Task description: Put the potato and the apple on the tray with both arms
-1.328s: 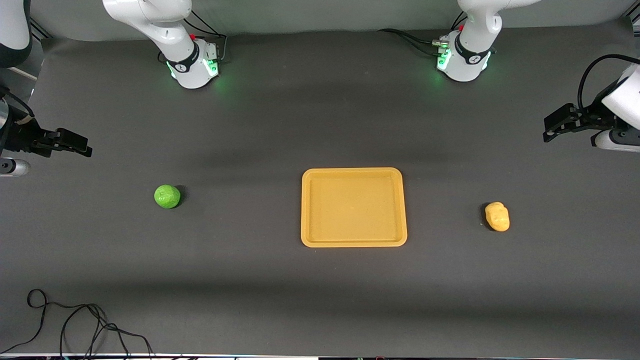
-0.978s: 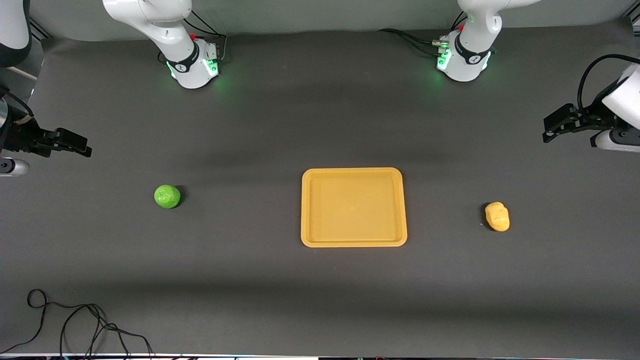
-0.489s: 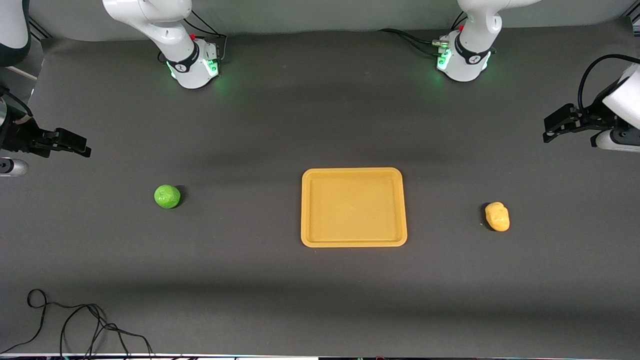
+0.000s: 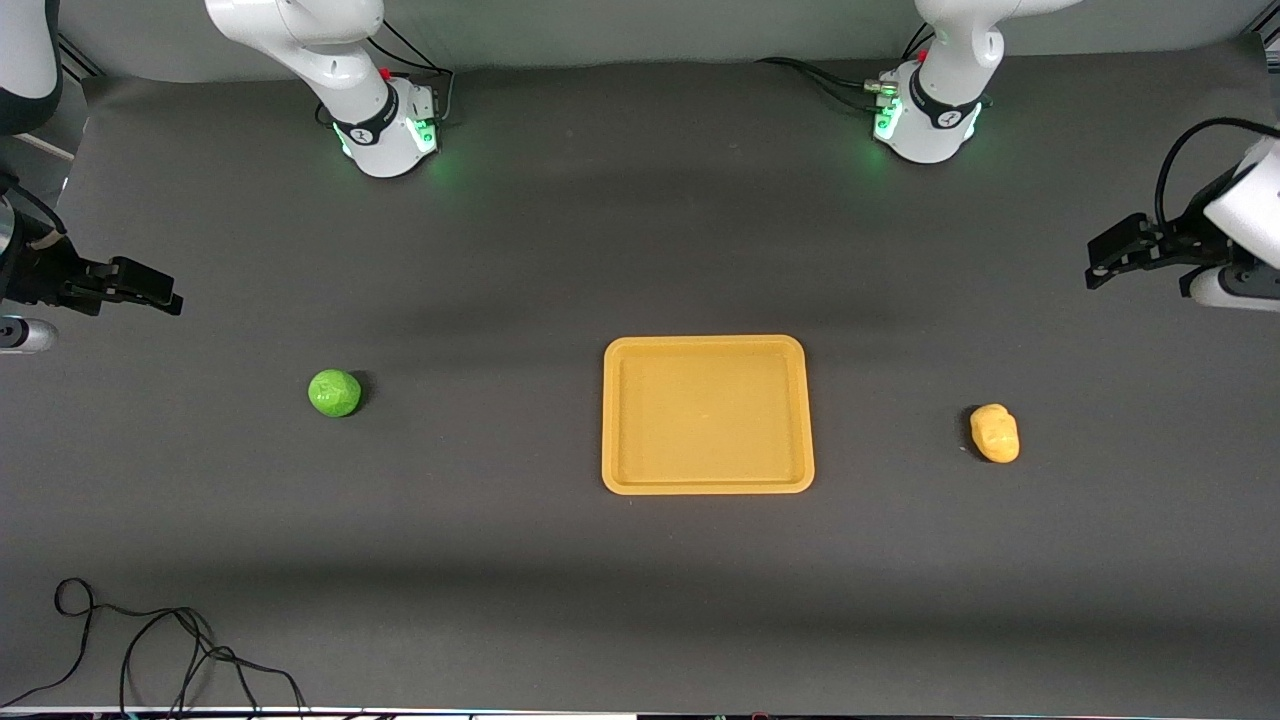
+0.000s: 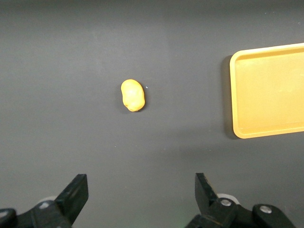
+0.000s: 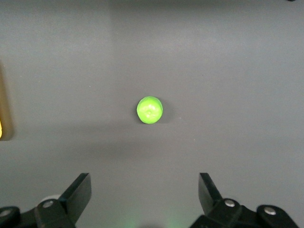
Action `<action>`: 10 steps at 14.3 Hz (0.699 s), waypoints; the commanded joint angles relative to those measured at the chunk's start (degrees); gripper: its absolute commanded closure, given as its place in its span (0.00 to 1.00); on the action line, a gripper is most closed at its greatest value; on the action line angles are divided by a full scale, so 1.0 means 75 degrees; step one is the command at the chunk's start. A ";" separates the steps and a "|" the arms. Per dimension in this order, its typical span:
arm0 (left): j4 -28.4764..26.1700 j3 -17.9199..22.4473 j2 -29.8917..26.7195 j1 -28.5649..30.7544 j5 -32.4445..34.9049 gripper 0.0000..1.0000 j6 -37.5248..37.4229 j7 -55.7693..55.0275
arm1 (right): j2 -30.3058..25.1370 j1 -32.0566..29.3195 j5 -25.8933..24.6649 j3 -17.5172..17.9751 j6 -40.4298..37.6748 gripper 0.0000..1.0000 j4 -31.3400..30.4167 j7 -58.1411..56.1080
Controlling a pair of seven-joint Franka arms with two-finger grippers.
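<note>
Since the earlier frames little has changed: the left gripper (image 4: 1100, 262) has kept its place at the left arm's end of the table, the right gripper (image 4: 165, 292) has kept its place at the right arm's end, and the fruit and tray lie where they did. Both grippers hang in the air over bare dark table (image 4: 500, 250), each with its jaws spread wide and holding nothing; the left wrist view shows the two black fingertips (image 5: 76, 192) well apart, and the right wrist view shows the same. The potato (image 4: 995, 433) lies on the table toward the left arm's end, well apart from the tray (image 4: 707, 486) and a little nearer the front camera than the left gripper's patch of table. The apple (image 4: 335, 393) sits toward the right arm's end, also well apart from the tray. The tray rests between the two, in the middle of the table, with nothing on it. A loose black cable (image 4: 150, 640) lies at the near edge at the right arm's end.
</note>
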 commanded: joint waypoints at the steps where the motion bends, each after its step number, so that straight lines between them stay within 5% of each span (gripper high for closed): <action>1: 0.0029 0.0039 0.0735 0.0096 -0.0079 0.00 0.0415 0.0030 | 0.0094 0.0104 0.0158 -0.0100 -0.0070 0.00 0.0207 -0.0069; 10: -0.0041 0.0040 0.3735 0.0002 0.0937 0.00 0.3426 -0.0365 | 0.0129 0.0104 0.0158 -0.0088 -0.0058 0.00 0.0207 -0.0069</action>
